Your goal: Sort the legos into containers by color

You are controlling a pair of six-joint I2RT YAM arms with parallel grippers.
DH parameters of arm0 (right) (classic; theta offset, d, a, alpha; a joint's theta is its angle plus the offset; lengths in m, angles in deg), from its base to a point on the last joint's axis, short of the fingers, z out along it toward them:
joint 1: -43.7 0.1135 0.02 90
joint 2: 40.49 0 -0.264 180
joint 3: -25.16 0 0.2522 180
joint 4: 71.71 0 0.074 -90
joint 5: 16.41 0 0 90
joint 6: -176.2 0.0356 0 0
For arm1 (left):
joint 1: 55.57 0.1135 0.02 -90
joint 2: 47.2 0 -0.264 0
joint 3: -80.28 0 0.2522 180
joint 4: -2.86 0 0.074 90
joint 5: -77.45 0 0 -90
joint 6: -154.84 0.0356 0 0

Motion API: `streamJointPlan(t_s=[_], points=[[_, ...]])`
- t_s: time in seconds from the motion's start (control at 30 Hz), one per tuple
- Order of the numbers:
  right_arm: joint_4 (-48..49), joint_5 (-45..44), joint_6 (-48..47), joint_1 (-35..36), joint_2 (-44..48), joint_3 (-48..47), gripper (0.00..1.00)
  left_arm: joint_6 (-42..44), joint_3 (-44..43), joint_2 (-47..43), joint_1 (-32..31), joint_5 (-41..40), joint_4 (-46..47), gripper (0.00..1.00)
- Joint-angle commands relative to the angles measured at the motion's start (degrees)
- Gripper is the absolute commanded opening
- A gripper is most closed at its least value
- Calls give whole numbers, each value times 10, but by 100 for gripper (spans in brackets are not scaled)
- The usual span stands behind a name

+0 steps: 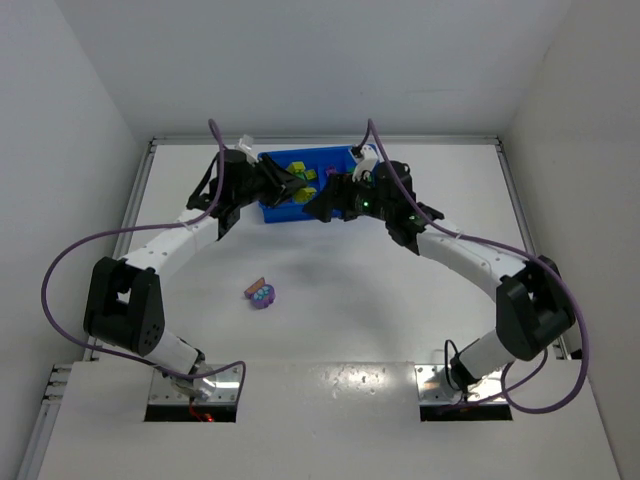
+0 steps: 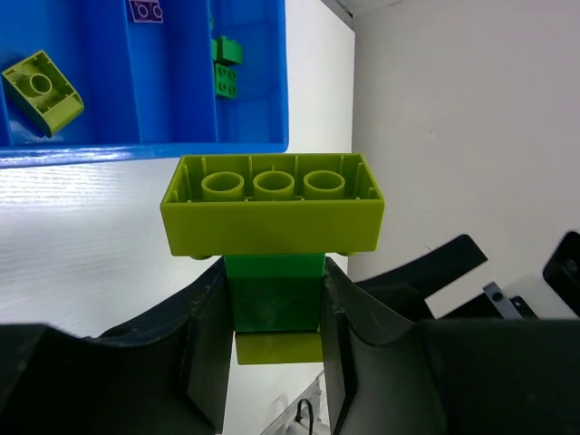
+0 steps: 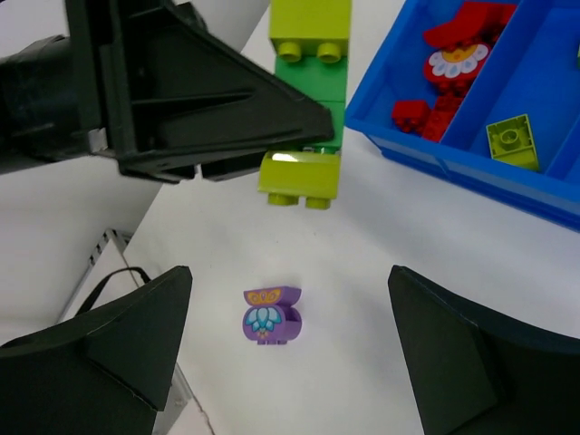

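Observation:
My left gripper (image 2: 275, 308) is shut on a lego cluster (image 2: 272, 208): a yellow-green brick on top, a green brick between the jaws, a yellow-green brick below. It holds the cluster just in front of the blue tray (image 2: 136, 154). The right wrist view also shows this cluster (image 3: 308, 100) in the air beside the tray (image 3: 471, 159). My right gripper (image 3: 285, 349) is open and empty, well away from a purple brick (image 3: 270, 315) on the table. In the top view both grippers, left (image 1: 290, 185) and right (image 1: 322, 205), hover at the tray's (image 1: 272, 212) front edge.
The tray holds red bricks (image 3: 449, 68), a yellow-green brick (image 3: 512, 142), green bricks (image 2: 227, 68) and a purple piece (image 2: 147, 11) in separate compartments. The purple brick (image 1: 263, 296) lies mid-table with a small reddish piece (image 1: 255, 286) touching it. White walls surround the table.

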Motion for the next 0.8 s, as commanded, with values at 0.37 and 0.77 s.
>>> streamJointPlan(t_s=[0.37, 0.77], points=[[53, -18, 13, 3, -62, -84, 88, -31, -33, -3, 1, 24, 27, 0], [81, 1, -18, 8, -104, -108, 33, -36, -33, -8, 1, 35, 34, 0]])
